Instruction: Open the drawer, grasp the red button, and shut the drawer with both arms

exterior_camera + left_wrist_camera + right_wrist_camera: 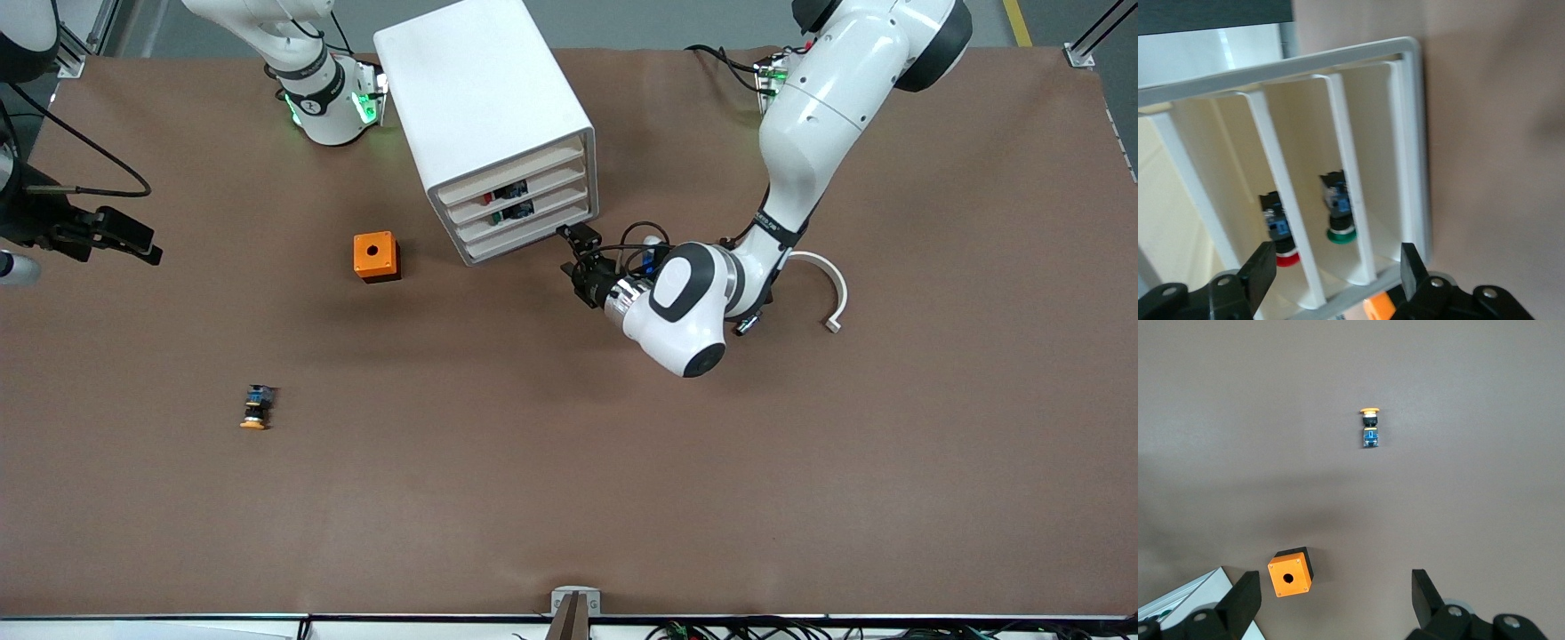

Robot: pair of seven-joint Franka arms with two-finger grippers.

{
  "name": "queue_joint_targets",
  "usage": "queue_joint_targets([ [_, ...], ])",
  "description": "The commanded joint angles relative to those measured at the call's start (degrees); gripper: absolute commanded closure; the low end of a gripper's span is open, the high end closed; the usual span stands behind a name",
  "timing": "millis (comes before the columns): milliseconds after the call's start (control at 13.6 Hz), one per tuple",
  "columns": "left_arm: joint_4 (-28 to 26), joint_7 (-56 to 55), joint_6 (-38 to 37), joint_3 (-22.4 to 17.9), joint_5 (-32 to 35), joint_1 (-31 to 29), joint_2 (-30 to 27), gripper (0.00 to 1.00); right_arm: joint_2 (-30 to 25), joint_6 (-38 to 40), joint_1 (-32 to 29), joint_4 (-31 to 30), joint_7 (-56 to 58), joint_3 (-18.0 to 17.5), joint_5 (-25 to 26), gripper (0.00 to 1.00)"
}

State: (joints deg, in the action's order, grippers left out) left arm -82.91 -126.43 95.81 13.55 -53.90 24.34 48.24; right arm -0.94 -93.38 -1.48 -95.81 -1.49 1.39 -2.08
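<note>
The white cabinet point(480, 107) stands at the table's middle with all four drawers shut. Through the slot fronts I see the red-capped button point(490, 196) in an upper drawer point(551, 180) and a green-capped one point(495, 216) in the drawer below. My left gripper point(573, 253) is open and empty, close in front of the drawer fronts at the lower corner. In the left wrist view the red button point(1286, 257) and the green button point(1340, 233) lie between my open left gripper point(1337, 263) fingers. My right gripper point(142, 244) is open and empty, held high over the right arm's end of the table; it also shows in the right wrist view point(1333, 593).
An orange cube with a round hole point(376, 256) point(1289, 573) sits beside the cabinet toward the right arm's end. A yellow-capped button point(257, 407) point(1369, 429) lies nearer the front camera. A white curved piece point(837, 276) lies by the left arm.
</note>
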Motion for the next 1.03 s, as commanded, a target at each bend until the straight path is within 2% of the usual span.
queue_joint_targets([
  [0, 1.08, -4.24, -4.65, -0.28, -3.31, 1.33, 1.15, 0.29, -0.38, 0.47, 0.42, -0.16, 0.0, 0.11, 0.41, 0.0],
  [221, 1.08, -7.77, -6.52, -0.28, -3.4, 3.34, 1.68, 0.33, -0.38, 0.47, 0.51, -0.16, 0.0, 0.1, 0.41, 0.0],
  [368, 1.08, -7.95, -6.6, -0.28, -3.4, 4.22, 2.12, 0.43, -0.38, 0.56, 0.25, -0.16, 0.26, 0.1, 0.41, 0.0],
  [663, 0.91, -9.53, -7.92, -0.37, -3.4, 6.51, 2.82, 0.46, -0.38, 0.56, 0.51, -0.16, 0.09, 0.1, 0.41, 0.0],
  [958, 0.91, -9.01, -8.1, -0.37, -3.14, 7.56, 2.91, 0.77, -0.38, 0.74, 0.42, -0.16, 0.0, 0.02, 0.41, 0.0],
])
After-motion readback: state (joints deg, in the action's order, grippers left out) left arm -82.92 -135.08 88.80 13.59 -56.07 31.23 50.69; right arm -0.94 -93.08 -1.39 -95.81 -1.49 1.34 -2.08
